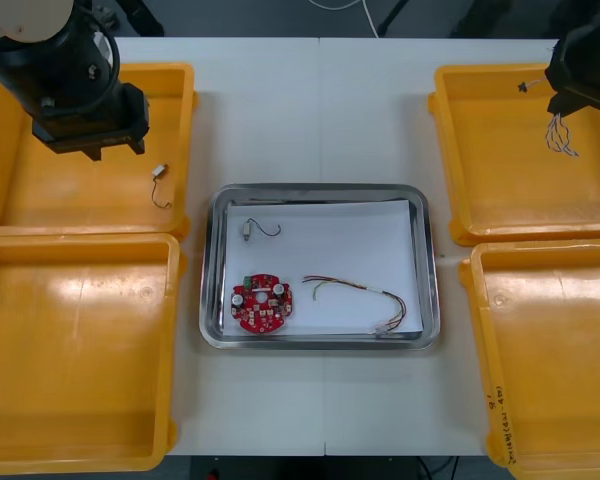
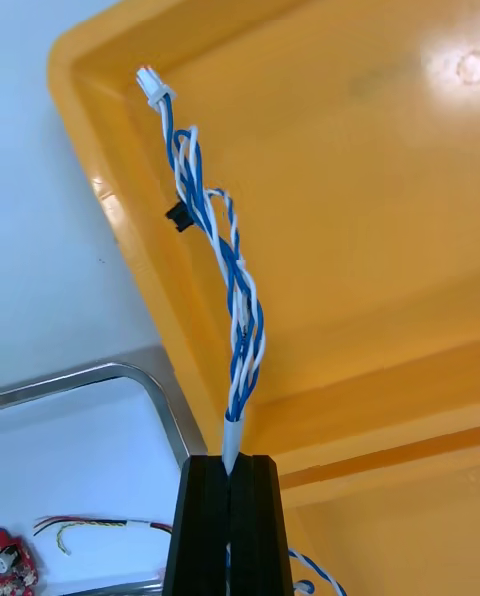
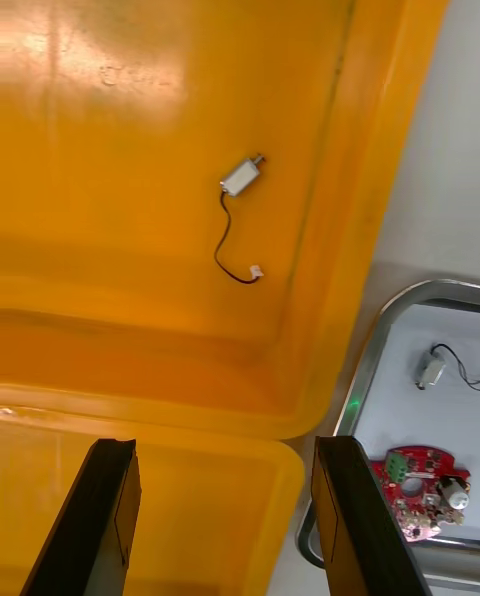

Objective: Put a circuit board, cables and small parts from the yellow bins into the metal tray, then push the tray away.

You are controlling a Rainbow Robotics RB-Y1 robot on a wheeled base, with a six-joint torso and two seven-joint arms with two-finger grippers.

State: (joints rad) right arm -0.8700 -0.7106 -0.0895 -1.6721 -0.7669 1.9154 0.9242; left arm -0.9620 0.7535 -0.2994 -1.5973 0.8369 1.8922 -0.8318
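Inside the shiny, white-lined metal tray (image 1: 320, 189), the round red circuit board (image 1: 263, 304) with silver and green components lies at 7 o'clock, the red and yellow cable (image 1: 355, 295) at 5, and a small metal part with black lead (image 1: 248, 231) at 11. At 10 o'clock from the tray, the left gripper (image 3: 225, 443) hangs spread over the far-left yellow bin (image 1: 80, 190), near a second small metal part (image 3: 240, 175). At 2 o'clock, the right gripper (image 2: 230, 461) pinches the twisted blue and white cable (image 2: 240, 296), white-plugged, over the far-right yellow bin (image 1: 500, 200).

The left arm (image 1: 75, 75) hangs far left, the left tool (image 3: 225, 451) pointing down, fingers wide apart. The right arm (image 1: 590, 60) sits far right, the right tool (image 2: 230, 466) pinching a cable (image 2: 240, 306) between nearly touching fingers.
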